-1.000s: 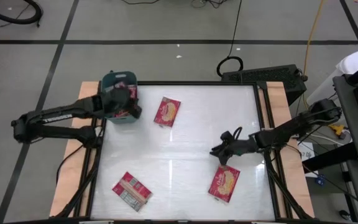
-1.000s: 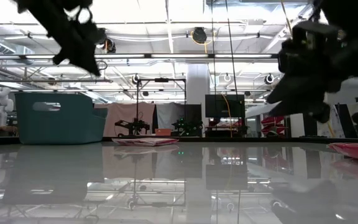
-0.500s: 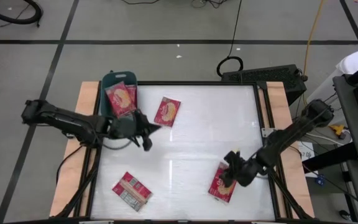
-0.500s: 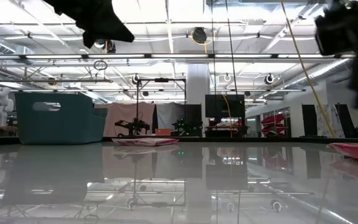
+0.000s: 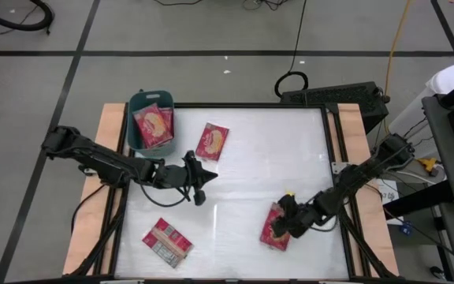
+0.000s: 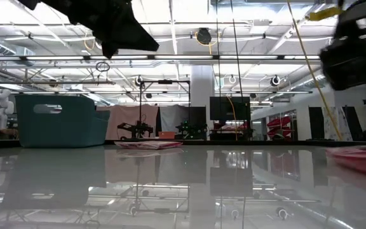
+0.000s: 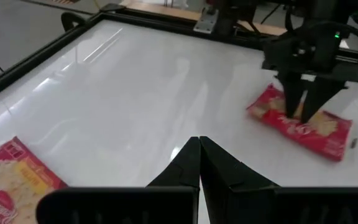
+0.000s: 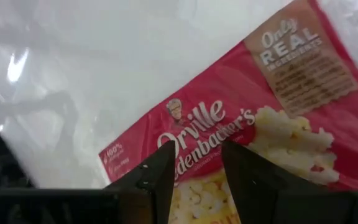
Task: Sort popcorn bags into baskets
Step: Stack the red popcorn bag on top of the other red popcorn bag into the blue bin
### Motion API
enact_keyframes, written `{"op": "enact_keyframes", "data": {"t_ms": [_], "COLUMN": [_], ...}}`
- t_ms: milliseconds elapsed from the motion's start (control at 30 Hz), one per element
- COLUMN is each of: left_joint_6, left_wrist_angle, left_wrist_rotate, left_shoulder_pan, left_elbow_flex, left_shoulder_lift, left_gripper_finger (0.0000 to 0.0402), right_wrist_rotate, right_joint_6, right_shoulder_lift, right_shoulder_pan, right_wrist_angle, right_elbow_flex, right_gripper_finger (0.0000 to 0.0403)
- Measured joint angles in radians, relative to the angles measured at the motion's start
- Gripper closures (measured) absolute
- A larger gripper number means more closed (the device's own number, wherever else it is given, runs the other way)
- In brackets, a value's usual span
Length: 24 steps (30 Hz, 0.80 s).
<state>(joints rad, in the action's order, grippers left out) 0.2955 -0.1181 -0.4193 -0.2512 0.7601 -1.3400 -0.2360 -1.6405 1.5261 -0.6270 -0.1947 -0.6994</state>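
Your right gripper (image 5: 278,229), fingers parted, straddled a popcorn bag (image 5: 277,228) near the table's (image 5: 251,173) near right corner, printed "Orville Redenbacher's" and "Only REAL Ingredients". Your left gripper (image 5: 206,176) hung shut mid-table. At least two bags lay in the basket (image 5: 132,118), far left corner.

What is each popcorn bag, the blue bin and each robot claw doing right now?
Teal bin: upright, at least two popcorn bags inside.
Bag near bin: flat, picture up.
Front-left bag: flat, label up.
Front-right bag: on table, under the right gripper.
Left gripper: shut, empty.
Right gripper: open, fingers straddling that bag.
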Motion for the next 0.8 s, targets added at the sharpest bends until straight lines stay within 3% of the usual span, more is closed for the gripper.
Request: {"op": "enact_keyframes", "data": {"t_ms": [300, 400, 600, 800], "left_joint_6": [0.022, 0.046, 0.149, 0.212], "left_wrist_angle": [-0.096, -0.112, -0.231, -0.393], "left_wrist_rotate": [0.028, 0.035, 0.059, 0.162], "left_shoulder_pan": [0.000, 0.000, 0.005, 0.008], "left_elbow_flex": [0.000, 0.000, 0.000, 0.002], "left_shoulder_lift": [-0.083, -0.112, -0.215, -0.341], "left_gripper_finger": [0.0396, 0.0396, 0.0381, 0.0313], "right_wrist_rotate": [-0.029, -0.029, -0.033, -0.053], "right_joint_6": [0.333, 0.379, 0.316, 0.127], "right_shoulder_lift": [-0.011, -0.053, -0.142, -0.154], "right_shoulder_pan": [0.196, 0.223, 0.172, 0.103], "right_wrist_angle": [0.132, 0.164, 0.042, -0.179], "right_elbow_flex": [0.008, 0.008, 0.007, 0.007], "right_gripper_finger": [0.0271, 0.0271, 0.0271, 0.0271]}}
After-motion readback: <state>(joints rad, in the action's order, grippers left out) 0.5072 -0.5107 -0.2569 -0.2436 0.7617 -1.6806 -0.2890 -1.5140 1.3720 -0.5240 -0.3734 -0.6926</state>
